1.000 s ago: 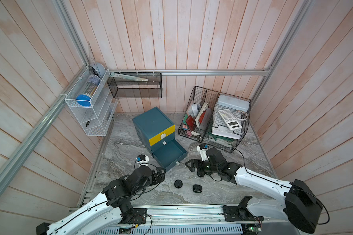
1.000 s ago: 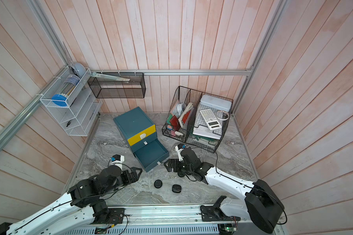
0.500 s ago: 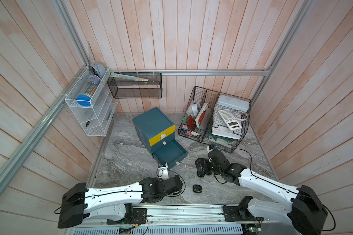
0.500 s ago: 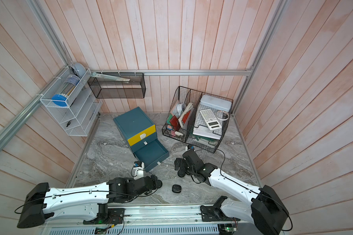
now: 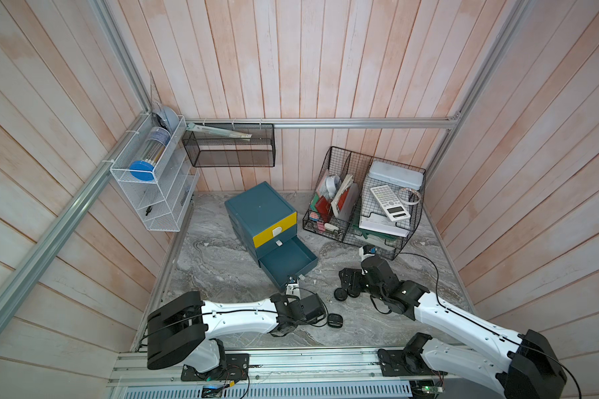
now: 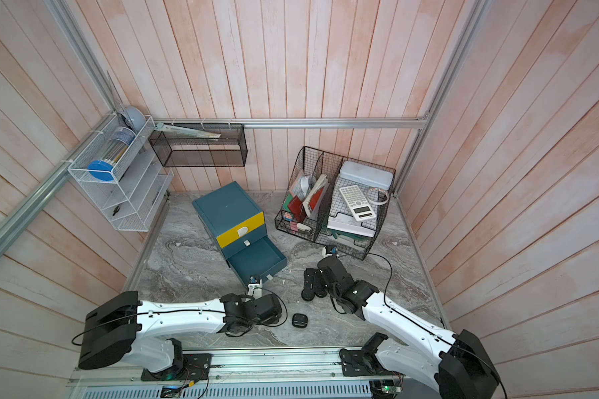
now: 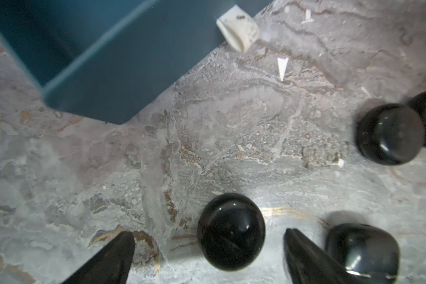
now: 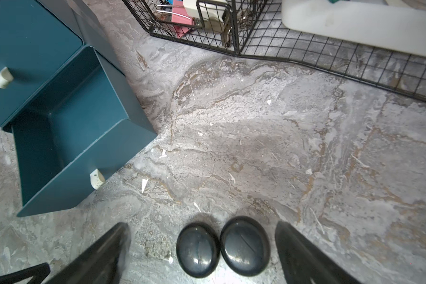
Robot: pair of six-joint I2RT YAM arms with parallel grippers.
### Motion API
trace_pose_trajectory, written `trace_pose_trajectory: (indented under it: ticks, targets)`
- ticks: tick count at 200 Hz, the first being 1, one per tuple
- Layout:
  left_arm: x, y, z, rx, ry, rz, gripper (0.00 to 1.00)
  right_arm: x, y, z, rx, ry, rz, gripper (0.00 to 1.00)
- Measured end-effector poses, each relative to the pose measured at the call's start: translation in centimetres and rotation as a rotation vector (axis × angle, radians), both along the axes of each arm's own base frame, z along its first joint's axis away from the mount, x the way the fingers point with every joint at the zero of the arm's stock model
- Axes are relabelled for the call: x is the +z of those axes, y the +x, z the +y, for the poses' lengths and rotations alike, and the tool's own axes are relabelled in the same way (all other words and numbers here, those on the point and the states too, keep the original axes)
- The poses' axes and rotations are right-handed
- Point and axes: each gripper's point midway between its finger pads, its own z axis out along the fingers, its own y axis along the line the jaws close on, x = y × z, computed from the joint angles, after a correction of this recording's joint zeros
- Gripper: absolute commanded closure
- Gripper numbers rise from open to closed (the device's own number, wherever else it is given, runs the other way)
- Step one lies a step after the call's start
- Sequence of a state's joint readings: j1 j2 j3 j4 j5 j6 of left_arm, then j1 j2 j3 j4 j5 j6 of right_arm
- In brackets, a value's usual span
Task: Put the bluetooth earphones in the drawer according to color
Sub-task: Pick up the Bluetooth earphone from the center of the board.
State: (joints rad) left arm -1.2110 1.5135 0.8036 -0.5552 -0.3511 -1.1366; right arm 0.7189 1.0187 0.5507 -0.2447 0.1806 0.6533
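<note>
L jaws wide astride black case point(image 7: 231, 231); hidden in both top views.

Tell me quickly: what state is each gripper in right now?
Left gripper: open, empty, straddling one black earphone case.
Right gripper: open, empty, straddling two black earphone cases.

Bare marble point(image 5: 325, 257) between drawer point(image 5: 260, 207) and mesh organiser point(image 5: 346, 238).

Plank walls point(image 5: 325, 69) and aluminium rails point(image 5: 360, 123) mark a lab test booth.
</note>
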Motion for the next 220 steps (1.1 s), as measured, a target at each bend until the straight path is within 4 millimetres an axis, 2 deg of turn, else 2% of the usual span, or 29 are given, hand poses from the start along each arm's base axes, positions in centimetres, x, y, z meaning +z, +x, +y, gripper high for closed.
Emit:
trace_pose_trajectory:
  ticks: [30, 60, 95, 127, 139, 156, 185, 220]
  targets:
    - [-1.1, 0.3, -1.3, -0.038, 0.036, 0.043, 0.0, -0.6, -0.4, -0.9, -0.012, 0.001, 0.006, 0.02]
    - [-1.9, 0.4, -2.5, -0.075, 0.078, 0.073, 0.01, -0.4, -0.3, -1.4, -0.022, 0.018, -0.001, 0.02]
    - [-2.2, 0.4, -2.4, -0.103, 0.127, 0.086, 0.12, -0.1, -0.3, -1.3, -0.006, 0.028, -0.006, 0.02]
    - [-2.2, 0.4, -2.3, -0.114, 0.141, 0.09, 0.33, 0.1, -0.4, -1.3, 0.005, 0.034, -0.011, 0.02]
    - [-2.2, 0.4, -2.4, -0.111, 0.138, 0.091, 0.36, 0.1, -0.4, -1.2, 0.009, 0.036, -0.009, 0.02]
    - [-2.2, 0.4, -2.5, -0.115, 0.138, 0.09, 0.48, -0.2, -0.5, -1.2, 0.012, 0.036, -0.003, 0.02]
    - [-2.2, 0.5, -2.5, -0.116, 0.141, 0.088, 0.54, -1.0, -0.6, -1.7, -0.003, 0.031, 0.018, 0.02]
    - [-1.6, 0.7, -1.8, -0.108, 0.164, 0.076, 0.54, -1.7, -0.8, -2.1, -0.025, 0.037, 0.033, 0.02]
